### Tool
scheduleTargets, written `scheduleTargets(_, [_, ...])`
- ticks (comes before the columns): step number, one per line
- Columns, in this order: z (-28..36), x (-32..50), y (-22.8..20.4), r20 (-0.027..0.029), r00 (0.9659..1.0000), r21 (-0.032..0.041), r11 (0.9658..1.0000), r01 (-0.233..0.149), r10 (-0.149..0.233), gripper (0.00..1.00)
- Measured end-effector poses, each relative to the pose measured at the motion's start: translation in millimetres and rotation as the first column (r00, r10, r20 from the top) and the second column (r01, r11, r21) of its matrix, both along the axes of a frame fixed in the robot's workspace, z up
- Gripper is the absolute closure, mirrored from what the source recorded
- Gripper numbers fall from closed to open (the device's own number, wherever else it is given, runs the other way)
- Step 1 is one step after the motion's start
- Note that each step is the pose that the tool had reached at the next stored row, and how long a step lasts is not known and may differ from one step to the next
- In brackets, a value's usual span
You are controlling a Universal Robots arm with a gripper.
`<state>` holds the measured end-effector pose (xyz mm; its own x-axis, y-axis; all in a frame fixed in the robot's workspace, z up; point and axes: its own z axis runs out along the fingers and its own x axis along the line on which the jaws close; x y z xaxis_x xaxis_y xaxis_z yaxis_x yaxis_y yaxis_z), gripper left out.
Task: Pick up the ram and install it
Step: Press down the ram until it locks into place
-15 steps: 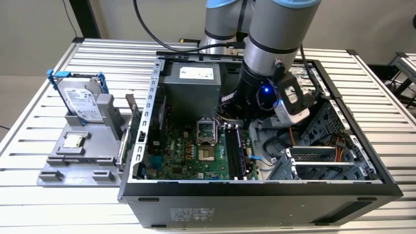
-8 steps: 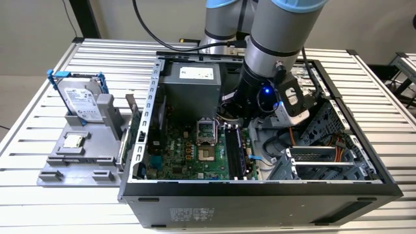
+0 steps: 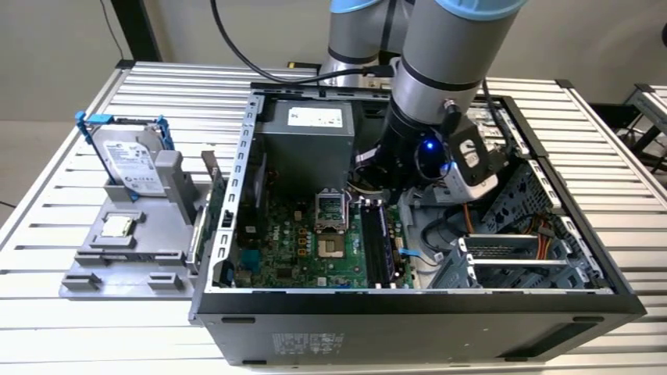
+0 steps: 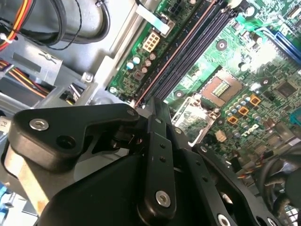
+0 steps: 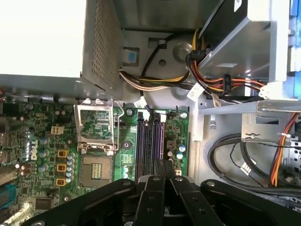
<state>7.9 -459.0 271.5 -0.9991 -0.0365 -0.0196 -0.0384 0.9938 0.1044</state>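
My gripper (image 5: 164, 164) (image 4: 153, 101) is shut, its black fingers pressed together with no visible gap. The tips hover just over one end of the long dark memory slots (image 5: 149, 146) (image 4: 188, 47) on the green motherboard (image 3: 292, 242). In the exterior view the arm's wrist (image 3: 417, 148) reaches down into the open computer case, right above those slots (image 3: 380, 238). The ram is hidden; it is not between the fingers, but I cannot tell whether it sits in a slot. The open processor socket (image 5: 96, 172) (image 3: 329, 250) lies beside the slots.
A grey power supply (image 3: 308, 137) and a bundle of coloured cables (image 5: 207, 87) crowd the case behind the slots. A metal drive cage (image 3: 511, 250) stands on the exterior view's right. Outside the case, a grey fixture holds a hard drive (image 3: 130, 160) and a square silver chip (image 3: 115, 226).
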Motion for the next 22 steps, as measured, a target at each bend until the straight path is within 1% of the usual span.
scheduleTargets(3, [0.0,0.0,0.0,0.0012,0.9993,-0.0001,0.9993,-0.038,0.038,1.00])
scheduleTargets(6, [0.0,0.0,0.0,0.0031,0.9966,-0.0004,0.9966,-0.082,0.082,1.00])
scheduleTargets(9, [0.0,0.0,0.0,0.0041,0.9917,-0.0006,0.9917,-0.128,0.128,1.00])
scheduleTargets(11, [0.1,0.0,0.0,0.0043,0.9870,-0.0007,0.9870,-0.161,0.161,1.00])
scheduleTargets(13, [0.1,0.0,-0.1,0.0045,0.9810,-0.0007,0.9810,-0.194,0.194,1.00])
scheduleTargets(16, [0.1,0.0,0.0,0.0053,0.9695,-0.0009,0.9695,-0.245,0.245,1.00])
scheduleTargets(19, [0.0,0.0,0.0,0.0063,0.9546,-0.0010,0.9546,-0.298,0.298,1.00])
scheduleTargets(21, [0.1,0.0,0.0,0.0064,0.9433,-0.0012,0.9433,-0.332,0.332,1.00])
scheduleTargets(22, [0.0,0.0,0.0,0.0066,0.9369,-0.0012,0.9370,-0.349,0.349,1.00])
